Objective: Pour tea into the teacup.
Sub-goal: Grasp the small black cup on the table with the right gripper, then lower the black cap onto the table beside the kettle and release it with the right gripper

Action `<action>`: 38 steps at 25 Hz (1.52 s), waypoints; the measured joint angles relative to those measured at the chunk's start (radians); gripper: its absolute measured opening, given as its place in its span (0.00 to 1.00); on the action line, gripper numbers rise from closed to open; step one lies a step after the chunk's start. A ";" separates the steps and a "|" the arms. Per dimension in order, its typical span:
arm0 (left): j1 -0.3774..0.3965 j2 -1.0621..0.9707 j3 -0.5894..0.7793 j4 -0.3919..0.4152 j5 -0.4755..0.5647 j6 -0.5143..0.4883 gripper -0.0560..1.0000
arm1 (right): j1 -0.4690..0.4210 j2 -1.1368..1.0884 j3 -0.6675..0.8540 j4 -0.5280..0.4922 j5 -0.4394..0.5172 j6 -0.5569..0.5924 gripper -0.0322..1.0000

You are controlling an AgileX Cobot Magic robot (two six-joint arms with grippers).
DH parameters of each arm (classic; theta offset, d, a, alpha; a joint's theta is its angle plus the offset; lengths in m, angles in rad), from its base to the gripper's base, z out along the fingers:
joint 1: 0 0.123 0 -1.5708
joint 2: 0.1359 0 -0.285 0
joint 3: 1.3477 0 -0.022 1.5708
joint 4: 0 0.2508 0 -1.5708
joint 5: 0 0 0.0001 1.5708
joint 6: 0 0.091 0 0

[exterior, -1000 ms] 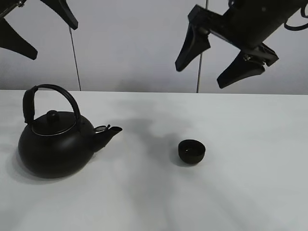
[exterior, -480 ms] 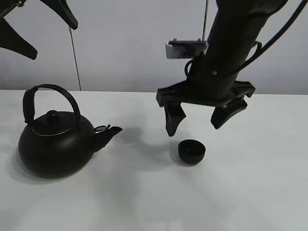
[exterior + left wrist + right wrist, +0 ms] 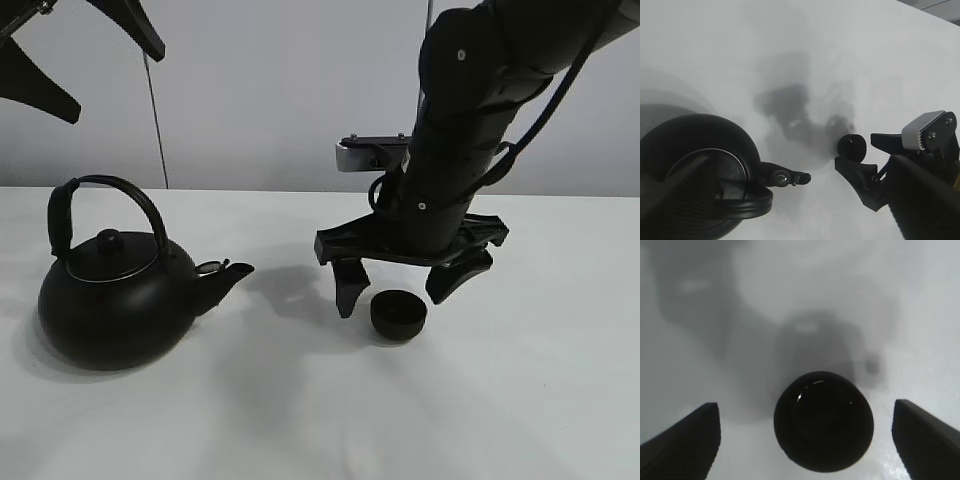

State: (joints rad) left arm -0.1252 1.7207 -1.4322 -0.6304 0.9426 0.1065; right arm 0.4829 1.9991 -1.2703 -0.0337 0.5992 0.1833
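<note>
One kettle (image 3: 110, 305), one teacup (image 3: 398, 316): the teacup is sitting untouched between the right gripper's (image 3: 393, 301) wide-spread, empty jaws.

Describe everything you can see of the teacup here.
The teacup is a small, round, handleless bowl, matte black with faint glints inside. It stands upright on the white table, apart from the kettle. Whether it holds anything cannot be told. The right pincer is open around it, one finger on each side, neither touching it.
</note>
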 joint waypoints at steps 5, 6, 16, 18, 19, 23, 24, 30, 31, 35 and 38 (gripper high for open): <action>0.000 0.000 0.000 -0.001 0.000 0.000 0.67 | 0.000 0.023 0.000 0.000 -0.023 0.011 0.65; 0.000 0.000 0.000 -0.001 0.000 0.000 0.67 | 0.000 0.027 0.000 0.000 -0.023 0.011 0.65; 0.000 0.000 0.000 -0.001 0.000 0.000 0.67 | 0.000 0.073 0.000 0.000 -0.022 0.026 0.48; 0.000 0.000 0.000 -0.001 0.000 0.000 0.67 | 0.000 0.075 -0.003 -0.001 -0.021 0.029 0.42; 0.000 0.000 0.000 -0.001 0.000 0.000 0.67 | 0.000 0.075 -0.004 0.001 -0.021 0.030 0.41; 0.000 0.000 0.000 -0.001 0.000 0.000 0.67 | 0.000 0.070 -0.005 0.004 -0.016 0.044 0.41; 0.000 0.000 0.000 -0.001 0.000 0.000 0.67 | 0.000 0.063 -0.007 0.004 -0.012 0.046 0.41; 0.000 0.000 0.000 -0.001 0.000 0.000 0.67 | 0.014 0.015 -0.063 0.027 0.039 0.051 0.41; 0.000 0.000 0.000 -0.001 0.000 0.000 0.67 | 0.027 0.013 -0.077 0.027 0.047 0.051 0.41; 0.000 0.000 0.000 -0.001 0.000 0.000 0.67 | 0.100 0.013 -0.098 0.034 0.060 0.050 0.41; 0.000 0.000 0.000 -0.001 0.000 0.000 0.67 | 0.139 0.024 -0.100 0.039 0.059 0.050 0.41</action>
State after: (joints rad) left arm -0.1252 1.7207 -1.4322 -0.6311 0.9421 0.1065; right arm 0.6220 2.0231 -1.3706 0.0057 0.6585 0.2337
